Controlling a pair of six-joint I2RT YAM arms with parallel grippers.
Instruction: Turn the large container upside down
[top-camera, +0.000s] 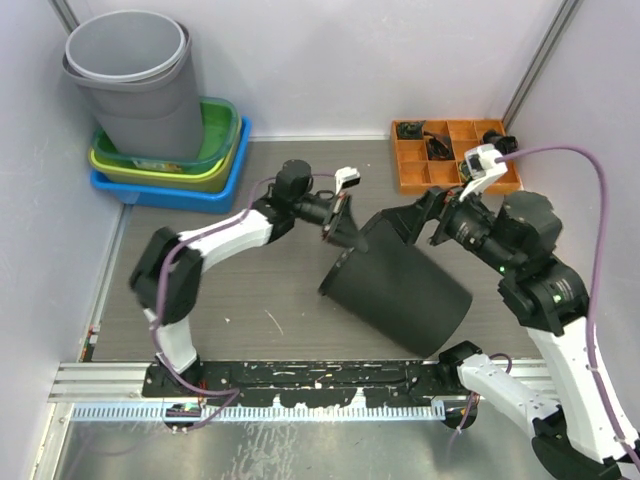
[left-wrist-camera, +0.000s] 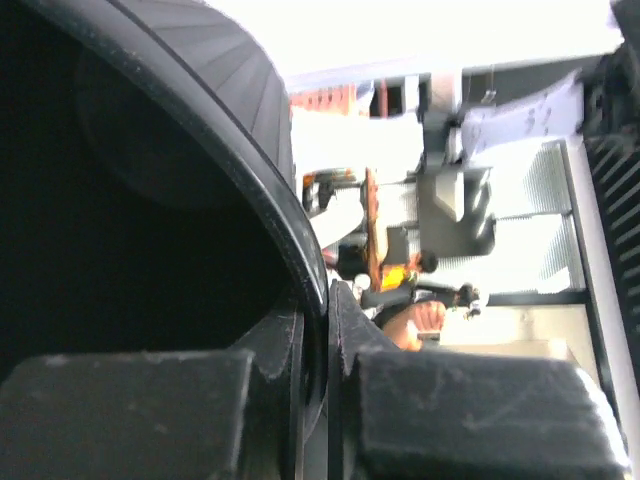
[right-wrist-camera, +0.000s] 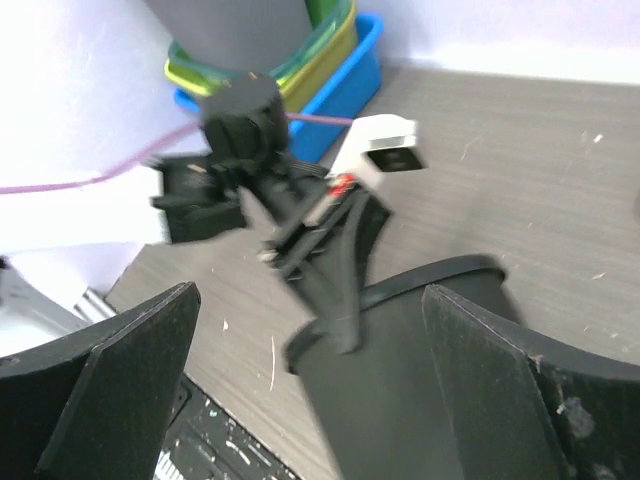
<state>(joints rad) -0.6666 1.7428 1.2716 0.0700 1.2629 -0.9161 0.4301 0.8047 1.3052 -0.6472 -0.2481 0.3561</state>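
From above, we see the left hand clenched on the rim of the large container, which lies tilted on its side mid-table, mouth toward 10 o'clock. The right hand is spread wide at the container's 1 o'clock side. An orange tray sits at 1 o'clock and stacked bins at 11.

At the left wrist, we find both fingers pinching that rim.

At the right wrist, the hand gapes far apart over the container.

Large container — matt black plastic.
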